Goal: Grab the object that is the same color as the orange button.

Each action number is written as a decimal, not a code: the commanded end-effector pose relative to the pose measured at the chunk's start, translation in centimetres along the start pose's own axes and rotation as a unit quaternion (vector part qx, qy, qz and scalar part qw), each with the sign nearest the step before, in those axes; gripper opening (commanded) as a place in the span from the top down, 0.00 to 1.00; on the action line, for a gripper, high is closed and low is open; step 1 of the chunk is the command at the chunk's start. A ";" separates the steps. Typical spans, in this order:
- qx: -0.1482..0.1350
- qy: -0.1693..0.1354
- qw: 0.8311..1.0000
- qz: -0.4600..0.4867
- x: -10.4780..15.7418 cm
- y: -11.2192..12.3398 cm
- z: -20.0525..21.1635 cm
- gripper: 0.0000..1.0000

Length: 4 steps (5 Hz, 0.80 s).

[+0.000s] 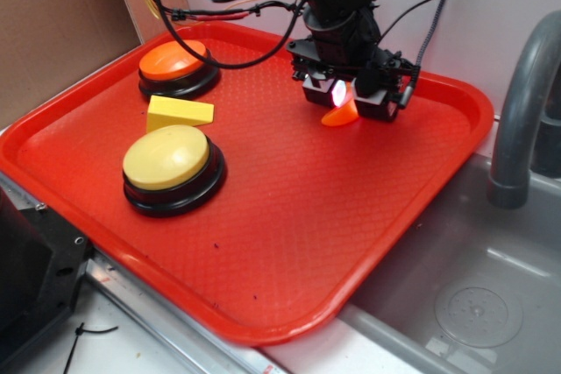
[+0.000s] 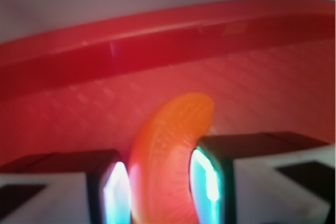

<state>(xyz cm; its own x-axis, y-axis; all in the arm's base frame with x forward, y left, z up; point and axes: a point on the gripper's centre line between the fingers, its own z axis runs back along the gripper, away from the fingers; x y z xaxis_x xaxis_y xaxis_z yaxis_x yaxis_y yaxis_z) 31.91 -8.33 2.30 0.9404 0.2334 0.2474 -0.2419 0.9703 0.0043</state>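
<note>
Gripper point(image 1: 349, 98) pads close against both sides of the orange crescent point(image 2: 168, 156), which sits at the far side of the red tray point(image 1: 263, 304), well apart from the orange button point(image 1: 173, 59). I judge the glossy curve could squirt out sideways if I squeeze off-centre.

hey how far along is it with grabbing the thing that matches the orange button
Done: the gripper has reached the orange crescent, the piece matching the orange button. In hand: the wrist view shows the crescent between both fingers, apparently pinched. Left: lifting it; it sits low against the red tray, and whether it is clear of it cannot be told.
</note>
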 end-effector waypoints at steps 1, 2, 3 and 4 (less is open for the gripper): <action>-0.035 -0.021 0.999 0.006 0.1 2.3 7.7 1.00; -0.064 -0.010 0.998 -0.002 -1.0 3.6 11.1 1.00; -0.077 0.005 0.997 -0.002 -1.8 4.4 13.4 1.00; -0.093 0.030 0.995 -0.018 -3.2 5.3 15.8 1.00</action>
<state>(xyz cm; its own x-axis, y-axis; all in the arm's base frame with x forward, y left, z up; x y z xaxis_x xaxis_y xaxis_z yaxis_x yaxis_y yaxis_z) 22.53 -5.89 15.10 0.9719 0.1921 0.1358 -0.1701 0.9726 -0.1586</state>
